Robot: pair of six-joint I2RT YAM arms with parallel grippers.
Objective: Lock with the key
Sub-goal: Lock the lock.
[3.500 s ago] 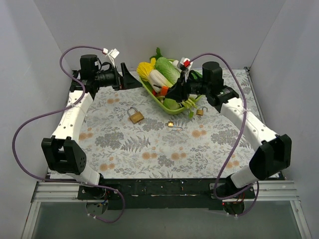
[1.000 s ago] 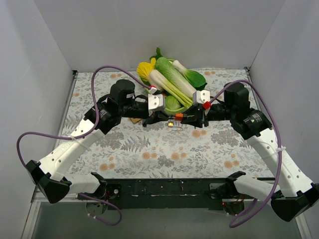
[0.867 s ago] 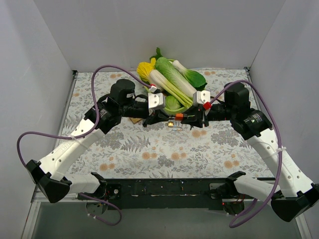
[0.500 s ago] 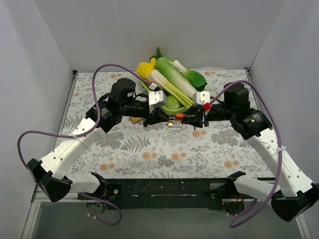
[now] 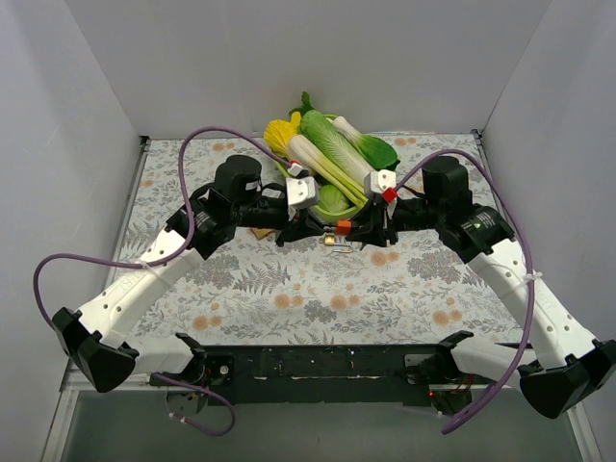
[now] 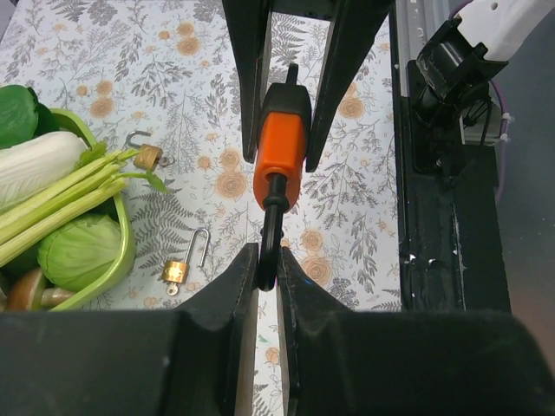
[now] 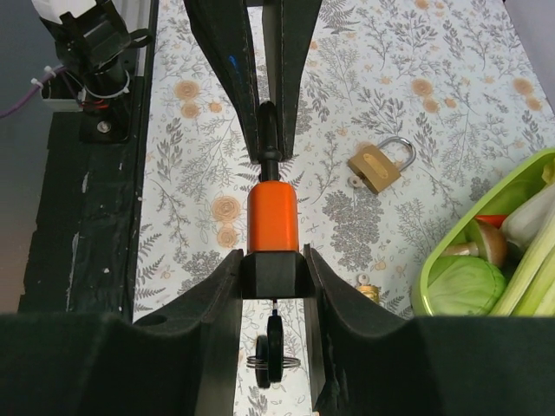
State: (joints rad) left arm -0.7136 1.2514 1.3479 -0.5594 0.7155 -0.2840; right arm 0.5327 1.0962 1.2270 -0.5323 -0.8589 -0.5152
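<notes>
An orange padlock (image 5: 344, 224) hangs above the table between both grippers. My left gripper (image 6: 269, 257) is shut on its black shackle (image 6: 271, 227), which shows thin between the pads. The orange body (image 6: 282, 160) points away from it toward the right fingers. My right gripper (image 7: 272, 264) is shut on the padlock's black base (image 7: 272, 276), below the orange body (image 7: 272, 217). A black-headed key (image 7: 275, 347) with a wire ring sticks out of that base, between the right fingers. In the top view the left gripper (image 5: 320, 227) and right gripper (image 5: 358, 228) meet nose to nose.
A green tray (image 5: 289, 178) of vegetables stands just behind the grippers. Brass padlocks lie on the floral cloth: one (image 7: 378, 165) with a closed shackle and a small one (image 6: 179, 267) near the tray. Another small one (image 6: 148, 157) lies by the celery. White walls enclose the table.
The right arm's elbow has shifted a little left and back. The left arm moved in toward the padlock. The left gripper has closed on the shackle, and the right gripper keeps hold of the orange padlock at the same spot.
</notes>
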